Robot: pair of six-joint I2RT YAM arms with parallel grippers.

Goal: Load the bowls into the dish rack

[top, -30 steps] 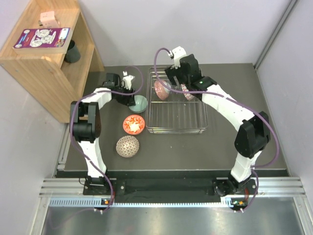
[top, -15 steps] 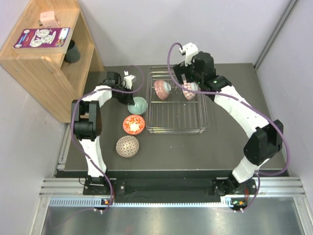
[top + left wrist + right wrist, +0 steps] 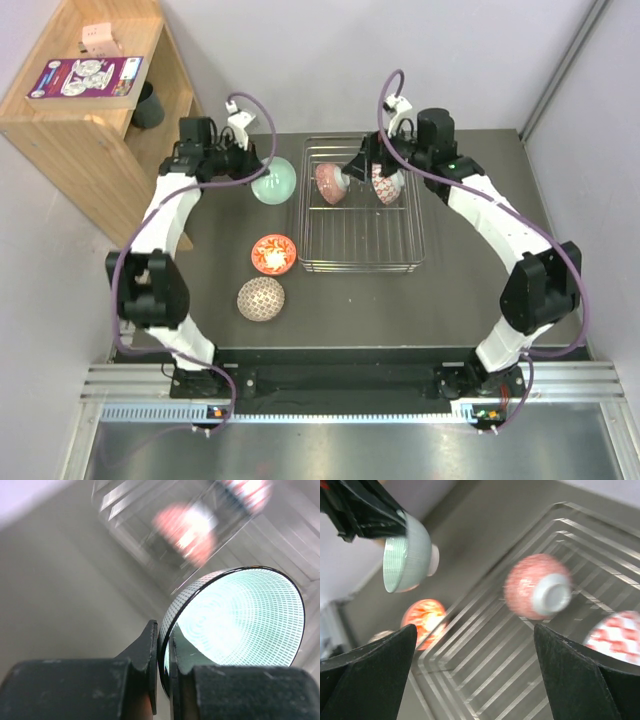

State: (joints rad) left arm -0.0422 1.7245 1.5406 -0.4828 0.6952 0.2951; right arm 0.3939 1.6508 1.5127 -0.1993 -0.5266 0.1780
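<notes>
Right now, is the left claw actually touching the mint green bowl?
Touching. The left wrist view shows the left gripper closed on the mint green bowl, its rim pinched between both fingers with no gap.

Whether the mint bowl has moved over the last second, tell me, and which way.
Yes. The mint bowl, pinched in the left gripper, has moved up the view, from the middle of the rack's left side to its far-left corner.
</notes>
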